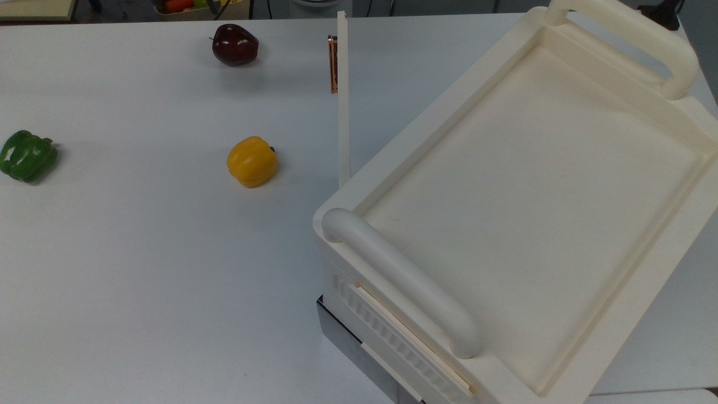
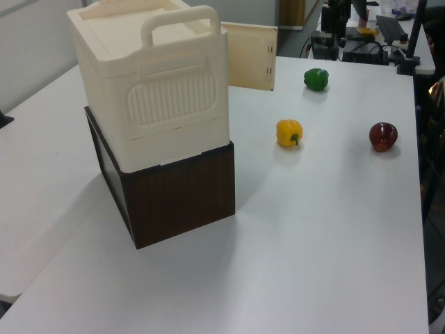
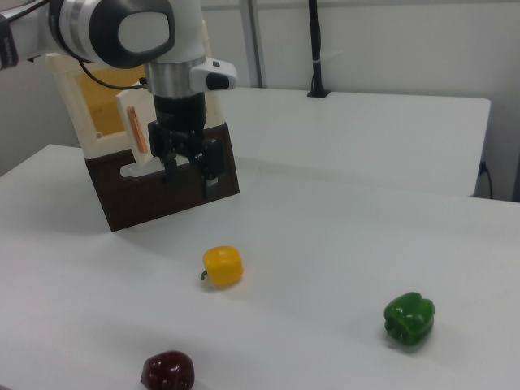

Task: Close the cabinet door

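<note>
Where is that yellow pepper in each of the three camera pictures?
Top view: the yellow pepper lies left of centre, just left of the open cabinet door.
Left view: right of centre, right of the cabinet.
Right view: low, left of centre, below the gripper.
Shared landmark: the cabinet door, near the pepper each time.

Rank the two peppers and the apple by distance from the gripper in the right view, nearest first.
Measured from the gripper:
1. Yellow pepper, just below it, toward the camera.
2. Dark red apple, at the right view's bottom edge.
3. Green pepper, far off at the right view's right.
</note>
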`<state>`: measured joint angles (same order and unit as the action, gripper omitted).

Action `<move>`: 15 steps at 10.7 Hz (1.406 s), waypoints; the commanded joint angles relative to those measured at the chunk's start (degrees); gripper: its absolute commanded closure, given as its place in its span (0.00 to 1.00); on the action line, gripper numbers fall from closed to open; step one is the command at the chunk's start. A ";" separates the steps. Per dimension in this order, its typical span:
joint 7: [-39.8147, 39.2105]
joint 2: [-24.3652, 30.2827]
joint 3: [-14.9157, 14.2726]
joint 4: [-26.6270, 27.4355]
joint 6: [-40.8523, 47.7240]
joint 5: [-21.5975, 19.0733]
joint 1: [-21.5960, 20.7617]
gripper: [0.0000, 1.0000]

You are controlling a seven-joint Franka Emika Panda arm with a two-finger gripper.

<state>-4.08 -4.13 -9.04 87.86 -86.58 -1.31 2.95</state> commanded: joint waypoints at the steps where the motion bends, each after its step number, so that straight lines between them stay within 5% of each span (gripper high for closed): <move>1: -5.13 1.14 -0.02 0.55 3.60 -0.71 0.04 0.59; 3: -7.34 1.32 -0.10 0.64 4.23 -0.89 0.13 0.97; 9: -24.52 0.18 -0.10 0.56 3.62 -0.45 -0.14 1.00; 15: -49.94 0.09 0.69 0.29 -12.88 -1.14 -1.54 1.00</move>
<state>-46.16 -4.42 -8.26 87.86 -94.34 -1.31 2.32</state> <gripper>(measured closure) 0.991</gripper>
